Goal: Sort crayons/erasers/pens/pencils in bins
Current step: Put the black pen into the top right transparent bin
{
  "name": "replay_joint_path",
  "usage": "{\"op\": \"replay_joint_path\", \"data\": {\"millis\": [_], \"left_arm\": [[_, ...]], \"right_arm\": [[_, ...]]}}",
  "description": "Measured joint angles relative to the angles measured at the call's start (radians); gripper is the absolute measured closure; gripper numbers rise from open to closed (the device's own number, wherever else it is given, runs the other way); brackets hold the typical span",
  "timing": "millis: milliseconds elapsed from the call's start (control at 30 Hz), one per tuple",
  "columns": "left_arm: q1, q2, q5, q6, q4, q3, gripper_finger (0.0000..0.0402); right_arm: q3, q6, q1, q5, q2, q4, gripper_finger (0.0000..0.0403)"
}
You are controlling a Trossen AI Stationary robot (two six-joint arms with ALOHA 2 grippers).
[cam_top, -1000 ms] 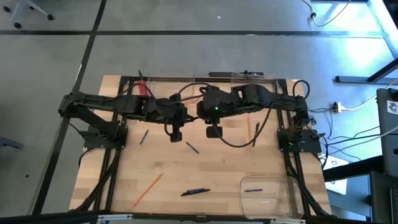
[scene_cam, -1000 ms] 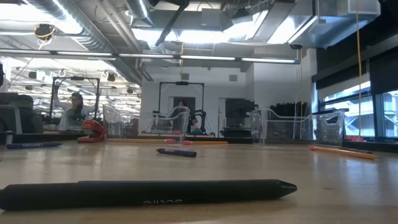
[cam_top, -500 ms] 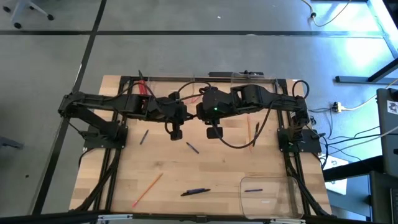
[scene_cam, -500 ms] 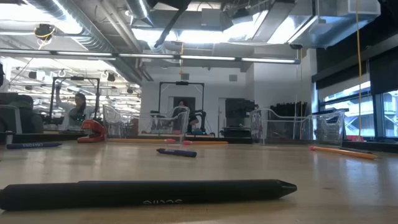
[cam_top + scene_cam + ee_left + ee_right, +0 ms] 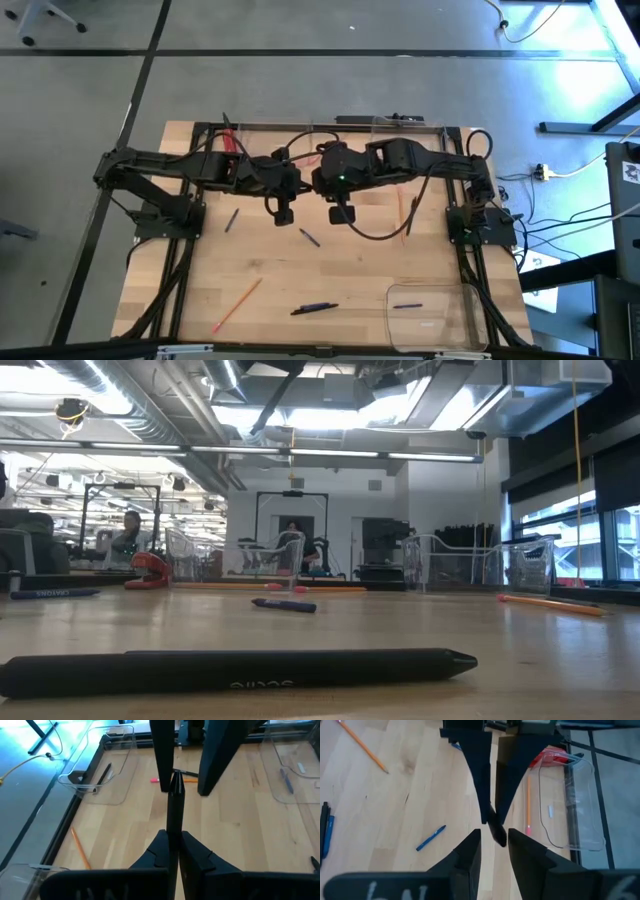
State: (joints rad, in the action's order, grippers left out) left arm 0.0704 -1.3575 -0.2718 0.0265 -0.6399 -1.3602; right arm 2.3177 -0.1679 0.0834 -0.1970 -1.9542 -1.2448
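Note:
My left gripper [image 5: 283,213] is over the middle of the table, shut on a slim dark pen [image 5: 174,805]. The pen sticks out ahead of the gripper's fingers, toward my right gripper [image 5: 343,213]. My right gripper faces it and is open. Its two fingers [image 5: 162,755] stand on either side of the pen's free end [image 5: 496,831] without touching it. Other pens [image 5: 309,237] [image 5: 314,308] [image 5: 230,219] and orange pencils [image 5: 237,304] [image 5: 412,215] lie flat on the table. A clear bin [image 5: 430,305] at the near right holds a blue pen [image 5: 406,305]. My left gripper pinches the pen's shaft [image 5: 173,827] between its two fingers. The fingers lie along the pen and come slanting down from the table's left. The pen's back end is hidden by the gripper. Its free end points toward the table's right, clear of the table.
Two more clear bins stand along the far edge: one [image 5: 100,775] holds a dark pen, the other [image 5: 570,805] stands beside a red thing [image 5: 552,757]. Pencils with pink eraser [image 5: 155,780] ends lie on the wood. In the low view a black pen [image 5: 235,670] lies close in front.
My right gripper has moved a little toward the table's left, closer to my left gripper and the pen it holds. The pen stays slanted in the left gripper.

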Motion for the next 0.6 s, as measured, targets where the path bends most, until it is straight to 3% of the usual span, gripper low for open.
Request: {"op": "replay_joint_path", "data": {"millis": [600], "left_arm": [[0.000, 0.000, 0.000, 0.000, 0.002, 0.000, 0.0395]], "right_arm": [[0.000, -0.045, 0.000, -0.001, -0.009, 0.018, 0.0303]]}}
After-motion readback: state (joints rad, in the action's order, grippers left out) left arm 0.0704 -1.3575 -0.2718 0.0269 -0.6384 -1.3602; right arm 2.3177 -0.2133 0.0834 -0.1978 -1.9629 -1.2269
